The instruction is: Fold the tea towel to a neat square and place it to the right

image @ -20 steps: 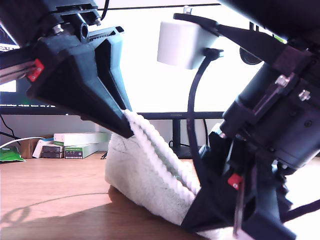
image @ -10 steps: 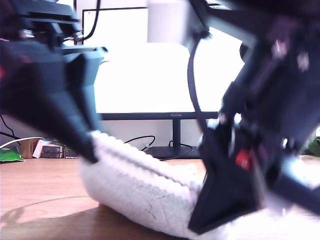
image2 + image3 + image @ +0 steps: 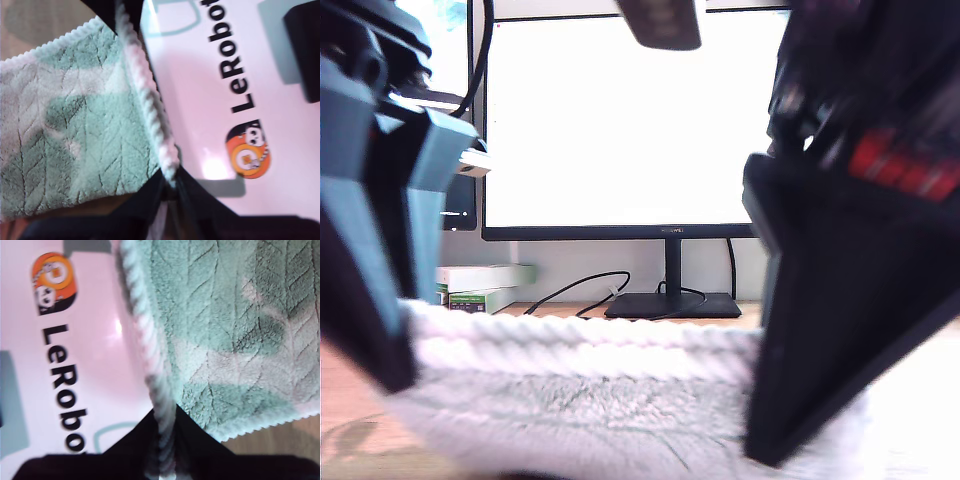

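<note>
The tea towel (image 3: 580, 390) is a fluffy white and mint-green cloth whose ribbed edge runs level and low between two black grippers close to the exterior camera. One gripper (image 3: 370, 330) pinches it at the exterior view's left, the other (image 3: 820, 350) at the exterior view's right; I cannot tell which arm is which there. In the first wrist view my first gripper (image 3: 167, 187) is shut on the pale pink ribbed trim, with the towel (image 3: 75, 135) hanging beside it. My second gripper (image 3: 162, 430) is likewise shut on the trim of the towel (image 3: 235, 330).
A bright monitor (image 3: 620, 120) on a black stand (image 3: 670, 300) stands behind, with stacked boxes (image 3: 485, 285) at the exterior view's left. Under the towel lies a white mat with a LeRobot logo (image 3: 240, 75) (image 3: 60, 365) on a wooden table (image 3: 280, 440).
Both grippers have spread apart and come down towards the exterior camera. The towel's ribbed edge, slanted before, now lies stretched out level and low.
</note>
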Tool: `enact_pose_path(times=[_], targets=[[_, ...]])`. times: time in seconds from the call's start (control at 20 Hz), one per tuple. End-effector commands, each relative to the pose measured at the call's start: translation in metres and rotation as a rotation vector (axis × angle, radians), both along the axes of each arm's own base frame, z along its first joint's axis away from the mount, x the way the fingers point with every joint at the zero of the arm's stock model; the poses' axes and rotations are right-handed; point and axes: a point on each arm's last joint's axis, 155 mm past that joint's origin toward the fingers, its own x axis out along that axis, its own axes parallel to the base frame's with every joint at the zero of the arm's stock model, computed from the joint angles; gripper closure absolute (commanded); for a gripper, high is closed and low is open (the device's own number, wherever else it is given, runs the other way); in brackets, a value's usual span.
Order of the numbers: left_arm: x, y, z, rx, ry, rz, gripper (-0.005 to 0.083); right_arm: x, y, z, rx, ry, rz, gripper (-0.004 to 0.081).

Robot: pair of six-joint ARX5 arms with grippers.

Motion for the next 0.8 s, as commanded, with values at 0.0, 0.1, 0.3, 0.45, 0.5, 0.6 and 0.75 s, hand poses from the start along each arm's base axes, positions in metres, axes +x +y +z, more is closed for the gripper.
enact_pose_path(times=[0.0,0.1,0.3,0.45,0.5,0.6,0.75], targets=[[-0.011,0.016,-0.009,0.070,0.035,0.005,0.0797,-0.008,-0.021,-0.010,-0.088,0.033,-0.006,0.0780],[-0.011,0.014,-0.009,0.067,0.034,0.008,0.0797,-0.005,-0.017,-0.003,-0.075,0.022,-0.005,0.0780],[0.015,0.017,-0.010,0.080,-0.062,0.062,0.0797,0.021,-0.008,0.017,-0.040,-0.036,-0.065,0.0781],[0.044,0.016,-0.007,0.054,-0.127,0.140,0.0797,0.049,-0.011,0.026,-0.030,-0.099,-0.137,0.0781],[0.052,0.015,-0.005,0.035,-0.143,0.154,0.0797,0.056,-0.013,0.026,-0.024,-0.103,-0.161,0.0781],[0.071,0.013,0.000,0.000,-0.191,0.171,0.0797,0.069,-0.015,0.027,-0.009,-0.111,-0.203,0.0781],[0.100,0.009,0.010,-0.062,-0.270,0.199,0.0797,0.090,-0.008,0.028,0.034,-0.140,-0.246,0.0781]])
